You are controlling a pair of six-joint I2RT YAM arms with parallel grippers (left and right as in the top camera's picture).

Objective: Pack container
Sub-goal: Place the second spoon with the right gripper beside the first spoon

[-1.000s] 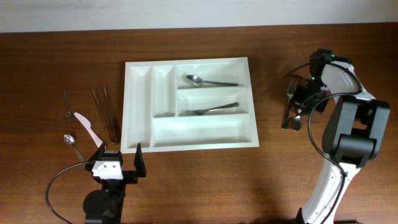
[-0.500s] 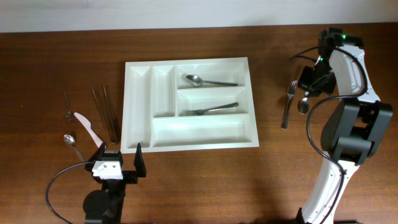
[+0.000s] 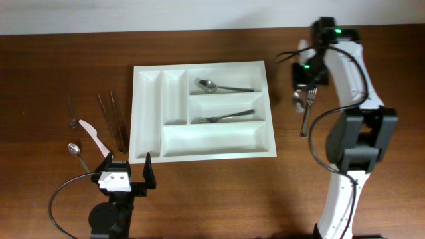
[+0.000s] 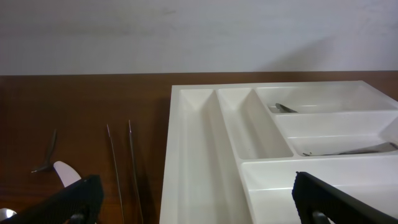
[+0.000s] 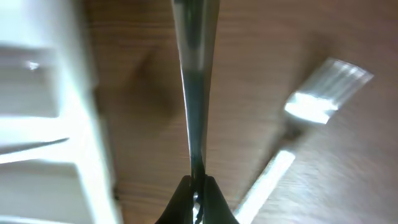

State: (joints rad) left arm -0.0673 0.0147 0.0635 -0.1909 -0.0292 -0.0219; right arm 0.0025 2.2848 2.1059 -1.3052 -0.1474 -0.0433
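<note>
Near the unpacked chopsticks (image 3: 117, 123), our left end effector (image 3: 128, 166) rests spread apart. The container (image 3: 147, 113) sits in the middle of the surface (image 3: 212, 192), sorted by type. Far right, our right end effector (image 5: 194, 198) clamps a spoon (image 5: 193, 93), which we judge bound for the spoon compartment.

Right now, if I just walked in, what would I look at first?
The big white tray in the middle of the table stands out most, with a spoon and a fork inside. To its right, the right gripper pinches a second spoon, with a loose fork lying close by.
</note>
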